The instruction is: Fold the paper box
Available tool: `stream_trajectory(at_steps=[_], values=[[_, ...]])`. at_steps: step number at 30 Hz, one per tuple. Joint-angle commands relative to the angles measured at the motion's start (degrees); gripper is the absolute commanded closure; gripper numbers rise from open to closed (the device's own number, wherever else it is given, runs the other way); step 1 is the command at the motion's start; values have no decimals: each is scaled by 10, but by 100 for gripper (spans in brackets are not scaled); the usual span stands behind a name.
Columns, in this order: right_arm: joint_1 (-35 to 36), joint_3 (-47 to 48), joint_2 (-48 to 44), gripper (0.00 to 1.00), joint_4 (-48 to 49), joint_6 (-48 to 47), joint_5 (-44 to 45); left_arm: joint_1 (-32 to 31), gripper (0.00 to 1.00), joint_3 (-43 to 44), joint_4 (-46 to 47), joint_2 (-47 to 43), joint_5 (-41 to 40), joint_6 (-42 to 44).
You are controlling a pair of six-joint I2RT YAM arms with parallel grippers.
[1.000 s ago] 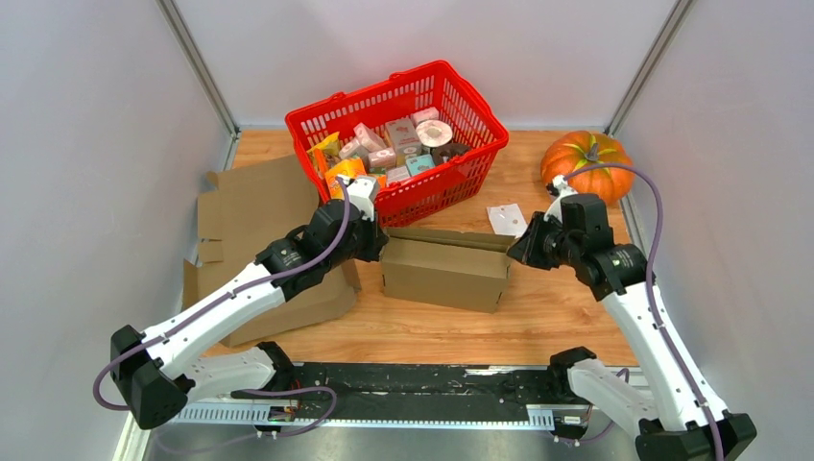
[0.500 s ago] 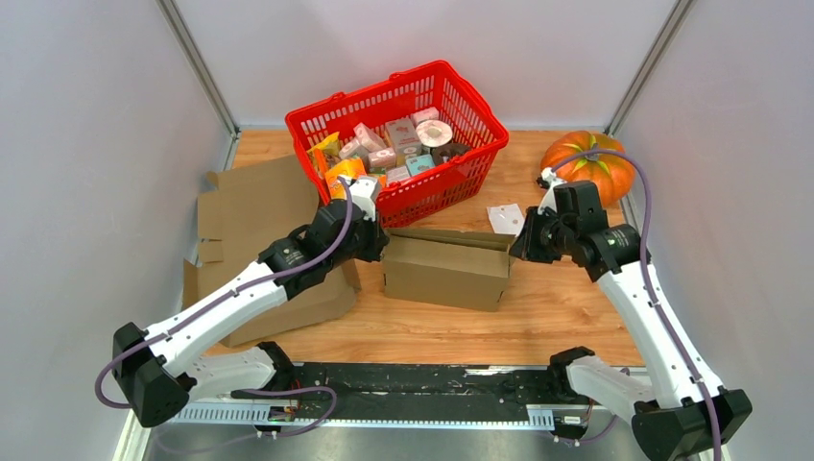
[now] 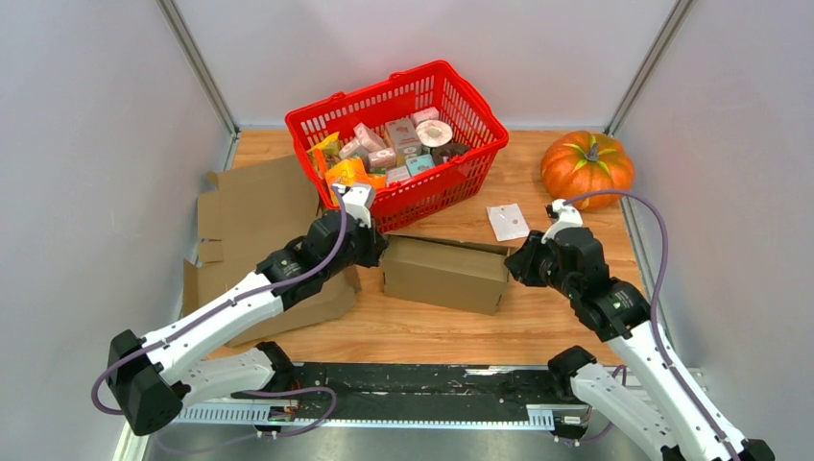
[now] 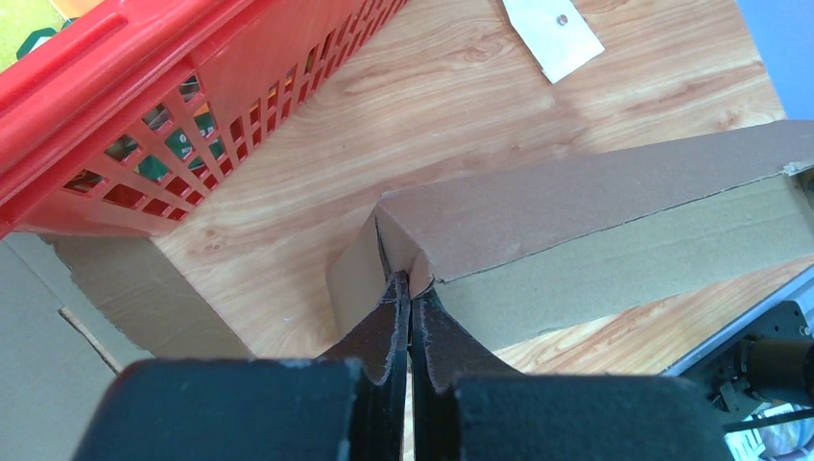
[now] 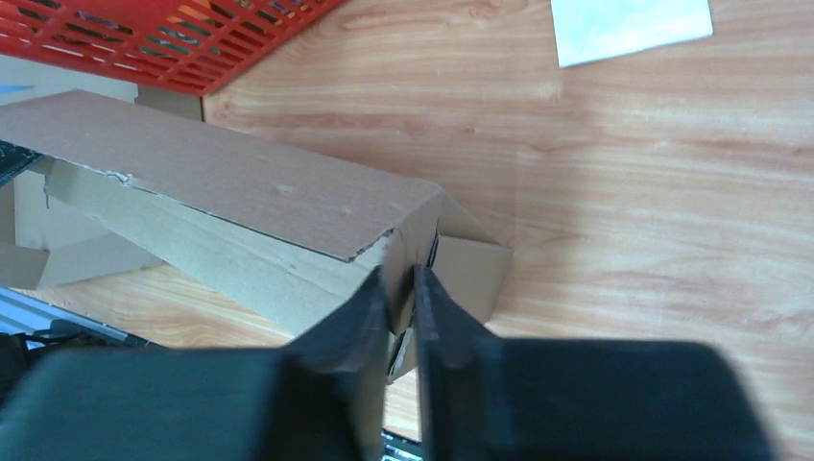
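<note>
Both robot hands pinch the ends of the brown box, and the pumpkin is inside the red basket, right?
No. The pumpkin sits on the table outside the red basket, as the top view shows. The left gripper does pinch one box end, but the right gripper is opening at the other.

A red basket [image 3: 437, 187] sits at the upper middle of the top view, filled with small packaged goods [image 3: 398, 144]. An orange pumpkin [image 3: 586, 168] stands at the upper right, well apart from the basket. Between them, slightly lower in the frame, a white card [image 3: 507, 221] lies flat on the wooden table [image 3: 432, 327]. Flat cardboard sheets [image 3: 254, 206] lie overlapping at the left, just beside the basket. A black rail [image 3: 413, 389] runs along the bottom edge.
</note>
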Motion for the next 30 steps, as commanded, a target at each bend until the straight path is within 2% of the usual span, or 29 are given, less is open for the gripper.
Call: stream_trajectory(at_steps=[1,2,3,4,6,7,11,14,16,17,19,21,26,30], values=[[5,59,36,60,-59,20,7,-13,100,-36,-65,18,13,4],[5,91,47,54,-138,22,-1,-13,100,-38,-65,18,12,4],[4,125,59,48,-174,27,-5,-13,100,-41,-65,18,11,4],[5,181,68,32,-202,36,-25,-14,100,-42,-62,18,11,4],[1,210,71,8,-239,58,-15,-15,100,-44,-57,18,9,6],[-25,231,82,0,-243,79,-28,-17,100,-44,-56,18,9,9],[-120,228,126,0,-189,148,-115,-20,100,-42,-59,15,0,14],[-130,217,156,0,-147,190,-118,-21,100,-38,-65,14,0,17],[-132,201,156,3,-116,202,-111,-22,100,-38,-69,12,-2,18],[-130,179,153,7,-83,217,-112,-22,100,-40,-68,8,-1,17],[-130,159,140,28,-60,231,-117,-22,100,-40,-72,6,-2,16],[-130,135,134,44,-48,247,-115,-24,100,-38,-75,2,-1,16],[-126,127,134,51,-65,252,-115,-25,100,-34,-82,-1,-6,17],[-118,109,106,65,-64,264,-94,-26,100,-30,-85,2,-4,13]])
